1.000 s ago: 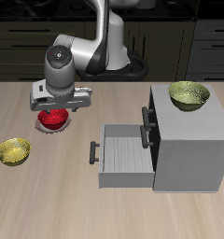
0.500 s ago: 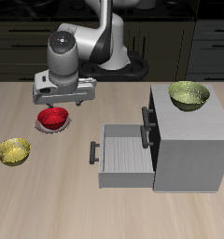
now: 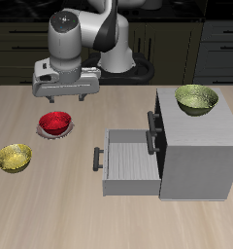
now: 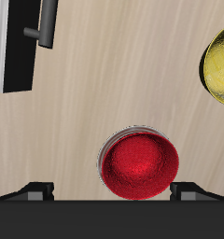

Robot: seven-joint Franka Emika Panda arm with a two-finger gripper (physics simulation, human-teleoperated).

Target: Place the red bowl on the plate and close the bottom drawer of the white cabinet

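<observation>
The red bowl rests on the plate, whose greyish rim peeks out around it. My gripper hangs open above and slightly behind the bowl, holding nothing. The bottom drawer of the white cabinet stands pulled out, its dark bar handle facing away from the cabinet. In the wrist view the drawer front and its handle show at the edge.
A yellow-green bowl sits on the table nearer the front edge than the plate. Another yellow-green bowl sits on top of the cabinet. The upper drawer handle sticks out above the open drawer.
The gripper has let go of the red bowl and risen straight up, away from it. The bowl stays on the plate.
</observation>
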